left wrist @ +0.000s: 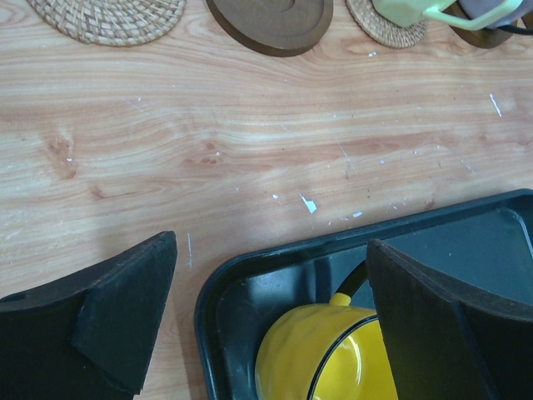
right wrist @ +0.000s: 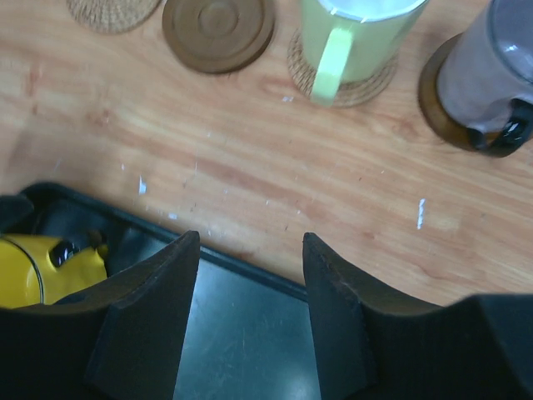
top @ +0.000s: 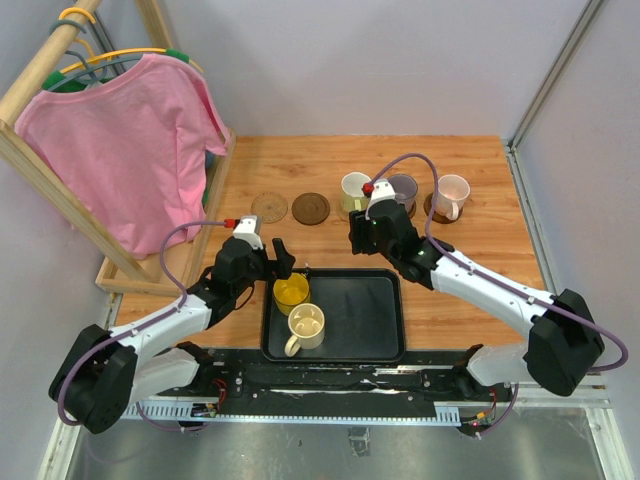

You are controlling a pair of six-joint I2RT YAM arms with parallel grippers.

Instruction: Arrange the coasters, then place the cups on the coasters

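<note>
Left hand [left wrist: 271,250], spread wide, hangs at the yellow cup [top: 291,292] in the tray's [top: 365,315] far-left corner, cream cup [top: 306,322] nearer; right hand [right wrist: 250,242], released and empty, at the tray's far rim; beyond the tray, green cup [top: 354,190], purple cup [top: 404,188] and pink cup [top: 452,192] stand on coasters [right wrist: 371,86].

- No writing, label, brand, number or sign could be read in any view.
- The yellow cup [top: 291,292], black tray [top: 366,316] and pink shirt [top: 130,150] at upper left showed plain surfaces only.
</note>
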